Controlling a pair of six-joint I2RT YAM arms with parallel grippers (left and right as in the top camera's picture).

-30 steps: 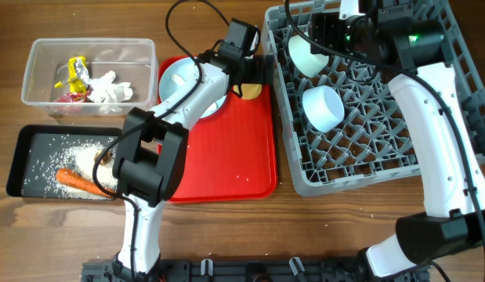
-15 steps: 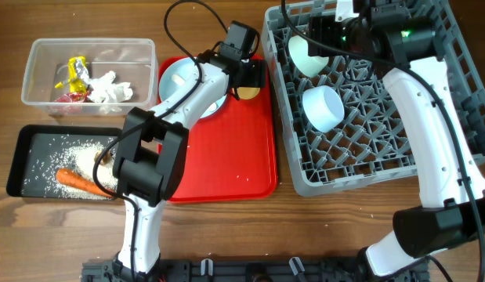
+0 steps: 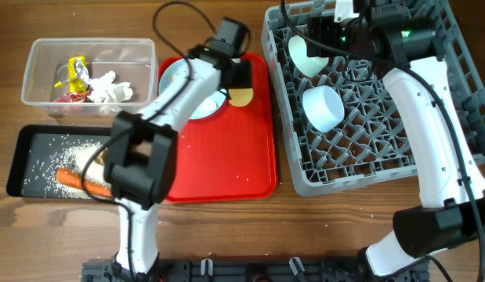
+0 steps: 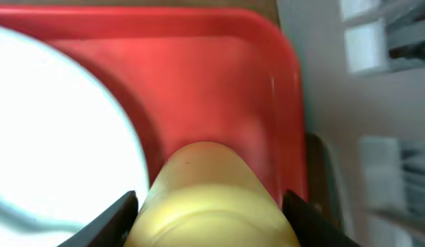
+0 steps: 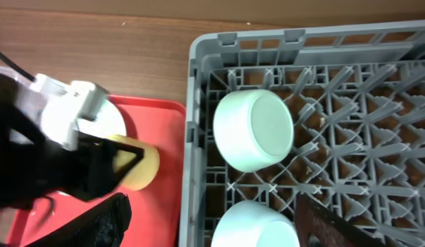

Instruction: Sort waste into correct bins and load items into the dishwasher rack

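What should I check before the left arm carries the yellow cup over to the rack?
1. Grip: the left gripper has a finger on each side of the yellow cup: ok.
2. Cup lifted off the red tray: cannot tell.
3. Free lattice in the dishwasher rack, near half: ok.
4. Right gripper out of the way: not ok. It hangs open and empty over the rack corner by the mint bowl.

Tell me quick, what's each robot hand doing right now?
Left hand: closed on the yellow cup.
Right hand: open, holding nothing.
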